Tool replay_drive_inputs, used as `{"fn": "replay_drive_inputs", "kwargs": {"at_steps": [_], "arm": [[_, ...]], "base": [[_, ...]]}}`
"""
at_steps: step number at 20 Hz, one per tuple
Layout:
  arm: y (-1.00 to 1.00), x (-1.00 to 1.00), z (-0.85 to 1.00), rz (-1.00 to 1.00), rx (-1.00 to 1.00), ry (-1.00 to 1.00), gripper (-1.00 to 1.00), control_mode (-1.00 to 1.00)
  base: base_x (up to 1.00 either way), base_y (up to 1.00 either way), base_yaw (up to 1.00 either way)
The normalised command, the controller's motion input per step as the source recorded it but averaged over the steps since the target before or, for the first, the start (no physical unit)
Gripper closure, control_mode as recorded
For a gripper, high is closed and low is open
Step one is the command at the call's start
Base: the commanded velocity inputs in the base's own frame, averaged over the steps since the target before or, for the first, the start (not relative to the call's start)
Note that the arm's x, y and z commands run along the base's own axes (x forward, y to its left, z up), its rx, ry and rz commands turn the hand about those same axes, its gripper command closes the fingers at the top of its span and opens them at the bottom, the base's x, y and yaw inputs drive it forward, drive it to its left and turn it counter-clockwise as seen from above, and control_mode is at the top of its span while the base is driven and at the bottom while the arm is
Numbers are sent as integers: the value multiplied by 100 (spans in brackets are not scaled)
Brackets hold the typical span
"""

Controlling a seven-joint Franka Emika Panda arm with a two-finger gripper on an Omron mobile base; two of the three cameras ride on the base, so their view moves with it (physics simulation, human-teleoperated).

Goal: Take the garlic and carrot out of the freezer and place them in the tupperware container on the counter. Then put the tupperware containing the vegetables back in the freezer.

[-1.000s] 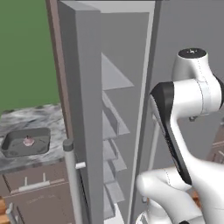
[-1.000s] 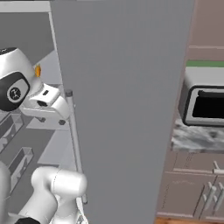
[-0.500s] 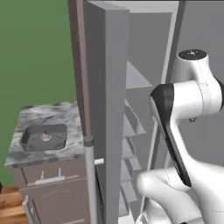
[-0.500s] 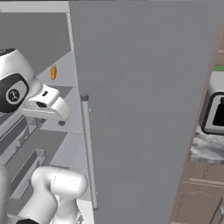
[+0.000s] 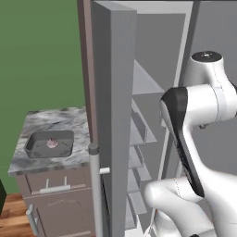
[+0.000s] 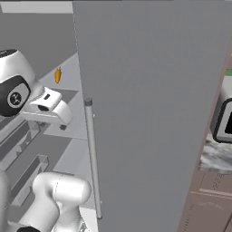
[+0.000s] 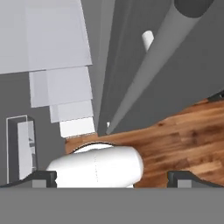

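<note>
1. No brand, label or readable writing on anything.
2. One freezer (image 5: 115,92), door swung open; the door's thick edge fills the centre of the left base view, a second, closed door's flat face most of the right base view.
3. One long vertical bar handle (image 6: 92,158) on the closed door, centre-left of the right base view; also seen running diagonally from the upper right in the hand view.
4. Slanted grey shelves (image 5: 139,134) stacked inside, centre-right of the left base view; about four can be counted.
5. One carrot (image 6: 58,75), a small orange piece in the upper left of the right base view, inside the freezer.
6. One counter (image 5: 51,122), marbled top, lower left of the left base view.
7. One tupperware container (image 5: 34,147) on that counter, dark grey tray.
8. One garlic (image 5: 52,143), pinkish bulb, sitting inside the tray.
9. One gripper (image 7: 112,177), fingertips at the bottom corners of the hand view, spread wide apart, grasping nothing; wood floor (image 7: 183,135) shows beyond it.
10. One dark-fronted appliance (image 6: 224,122) at the right edge of the right base view.
</note>
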Motion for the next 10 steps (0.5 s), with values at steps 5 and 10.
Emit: {"fn": "replay_drive_inputs", "kwargs": {"at_steps": [5, 10], "arm": [[27, 0, 66, 15, 48, 0, -100, -100], [4, 0, 73, 15, 44, -4, -100, -100]], "base": [[0, 0, 0], [0, 0, 0]]}}
